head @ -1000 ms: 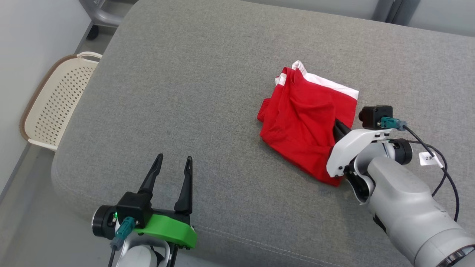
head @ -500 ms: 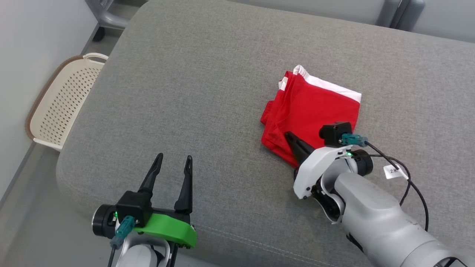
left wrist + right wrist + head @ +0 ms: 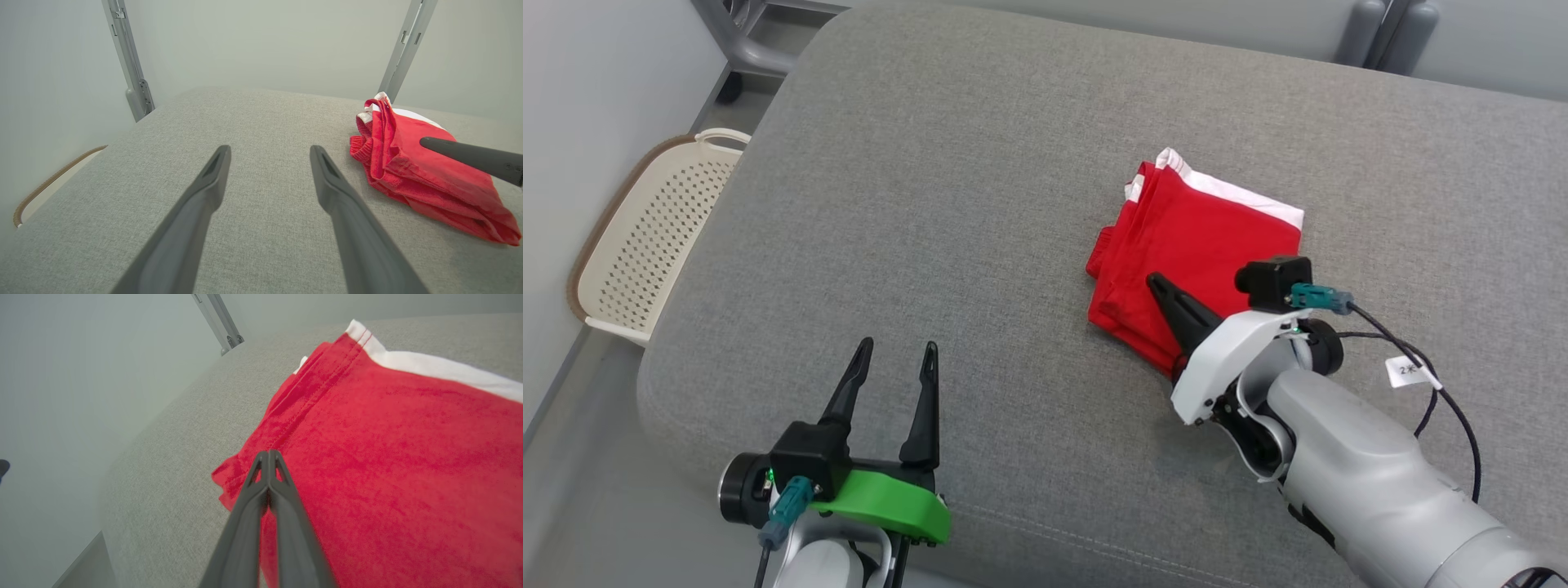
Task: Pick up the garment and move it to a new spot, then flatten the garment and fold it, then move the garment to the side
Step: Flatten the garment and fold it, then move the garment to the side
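Note:
The garment (image 3: 1201, 237) is a red cloth with a white band, folded into a compact square on the grey cushion (image 3: 931, 204). It also appears at the right of the left wrist view as the garment (image 3: 408, 171). My right gripper (image 3: 1153, 280) is shut, its fingers pressed together with nothing between them, lying over the garment's near left part. In the right wrist view the right gripper (image 3: 268, 453) points across the red cloth (image 3: 388, 457) toward its left edge. My left gripper (image 3: 894, 351) stands open over the cushion's near left, well apart from the garment; between its fingertips (image 3: 269, 149) lies bare cushion.
A cream perforated basket (image 3: 645, 245) sits on the floor off the cushion's left edge. Grey metal posts (image 3: 1388, 33) stand behind the cushion, and another post (image 3: 130, 73) rises at the far left. Wide bare cushion lies left of the garment.
My right gripper has come from the garment's near right edge, where cloth hid its fingers, leftward onto the top of the near left part. The garment now lies more compact. The head view shifted slightly.

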Robot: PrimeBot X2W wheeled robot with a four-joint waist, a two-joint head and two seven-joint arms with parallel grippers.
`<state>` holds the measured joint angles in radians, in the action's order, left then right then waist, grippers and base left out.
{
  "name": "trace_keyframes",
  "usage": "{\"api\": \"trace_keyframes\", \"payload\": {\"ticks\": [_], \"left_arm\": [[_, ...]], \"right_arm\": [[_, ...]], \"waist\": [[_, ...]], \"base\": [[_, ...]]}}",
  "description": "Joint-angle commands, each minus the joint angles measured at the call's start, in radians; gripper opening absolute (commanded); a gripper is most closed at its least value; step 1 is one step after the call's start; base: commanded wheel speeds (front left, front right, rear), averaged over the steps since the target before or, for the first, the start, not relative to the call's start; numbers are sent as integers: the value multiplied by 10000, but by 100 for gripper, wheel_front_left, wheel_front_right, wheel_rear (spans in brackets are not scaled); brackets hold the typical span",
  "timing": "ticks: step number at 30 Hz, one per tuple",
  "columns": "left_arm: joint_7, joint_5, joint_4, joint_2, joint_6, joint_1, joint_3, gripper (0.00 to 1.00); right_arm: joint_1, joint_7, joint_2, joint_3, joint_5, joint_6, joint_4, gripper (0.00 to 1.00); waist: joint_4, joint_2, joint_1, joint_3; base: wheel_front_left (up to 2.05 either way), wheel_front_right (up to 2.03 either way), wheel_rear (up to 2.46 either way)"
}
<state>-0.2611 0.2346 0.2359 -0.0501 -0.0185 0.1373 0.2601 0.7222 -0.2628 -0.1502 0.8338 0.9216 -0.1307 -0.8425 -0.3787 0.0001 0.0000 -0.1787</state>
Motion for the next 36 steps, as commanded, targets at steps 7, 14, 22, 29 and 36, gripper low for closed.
{"api": "trace_keyframes", "payload": {"ticks": [7,14,22,29,36], "left_arm": [[-39,-142,-95,-12,12,-204,-159,100],[-39,-239,-223,-14,-16,-259,-280,100],[-39,-240,-221,-14,-49,-262,-222,100],[-39,-263,-196,-12,-77,-177,-142,100],[-39,-242,-154,-12,-140,-45,-86,100]], "right_arm": [[-341,-38,-580,-1089,-369,1,517,100],[-461,-38,-1120,-2187,-793,1,350,100],[-153,198,-1117,-2321,-334,1,-800,100],[47,820,-842,-2078,277,1,-1414,100],[221,1157,-591,-1879,937,1,-1839,100]], "waist": [[405,-1,0,234],[707,-1,0,275],[796,-1,0,242],[735,-1,0,149],[553,-1,0,-25]], "base": [[0,0,0],[0,0,0],[0,0,0],[0,0,0],[0,0,0]]}}
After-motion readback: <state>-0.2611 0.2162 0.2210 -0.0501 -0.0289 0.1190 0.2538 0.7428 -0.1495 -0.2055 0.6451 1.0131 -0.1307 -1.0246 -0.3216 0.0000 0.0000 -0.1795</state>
